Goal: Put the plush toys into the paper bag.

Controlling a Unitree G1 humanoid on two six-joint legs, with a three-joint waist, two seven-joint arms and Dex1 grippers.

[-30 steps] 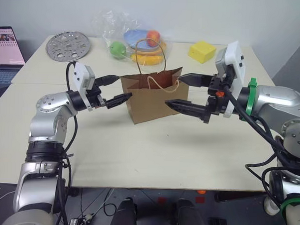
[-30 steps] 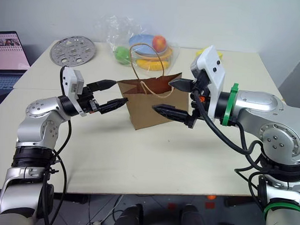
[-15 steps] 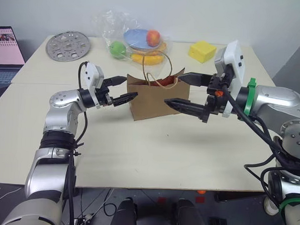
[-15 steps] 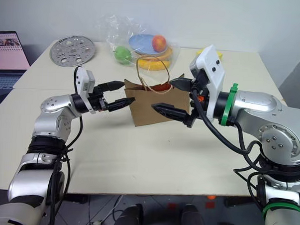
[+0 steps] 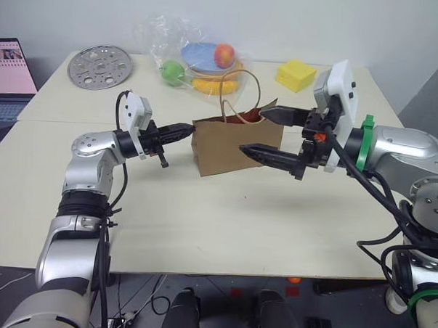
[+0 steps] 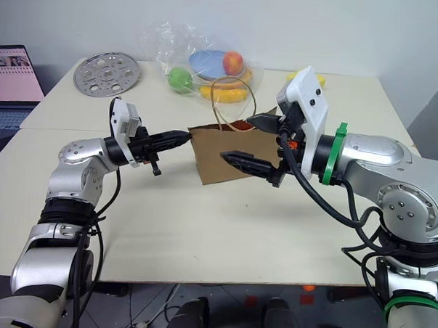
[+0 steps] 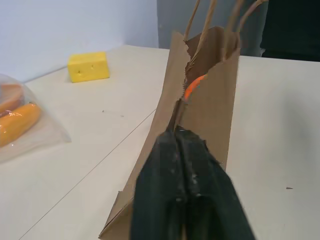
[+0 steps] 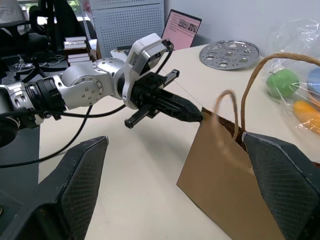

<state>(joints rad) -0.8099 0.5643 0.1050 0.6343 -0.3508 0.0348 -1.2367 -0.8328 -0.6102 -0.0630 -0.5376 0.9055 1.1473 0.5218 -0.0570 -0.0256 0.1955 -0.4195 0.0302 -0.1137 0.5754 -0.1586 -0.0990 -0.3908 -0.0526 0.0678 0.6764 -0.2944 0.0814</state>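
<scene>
Your left claw is clenched on the upper side edge of the paper bag, pinching the brown paper at the bag's near corner. Your right claw stands released, its two black fingers spread wide: one at the bag's rim on the far side from the left claw, the other across the bag's front face. The bag stands upright between both claws, its mouth open and its two tan loop handles rising above it. Something orange shows inside, just past the left claw's tips; you cannot tell which toy it is.

In front of both claws the table lies bare to its near edge. Beyond the bag sit one clear plastic bag of toy fruit, one yellow block and one perforated metal disc. A laptop sits off the table's left edge. No writing can be read.
</scene>
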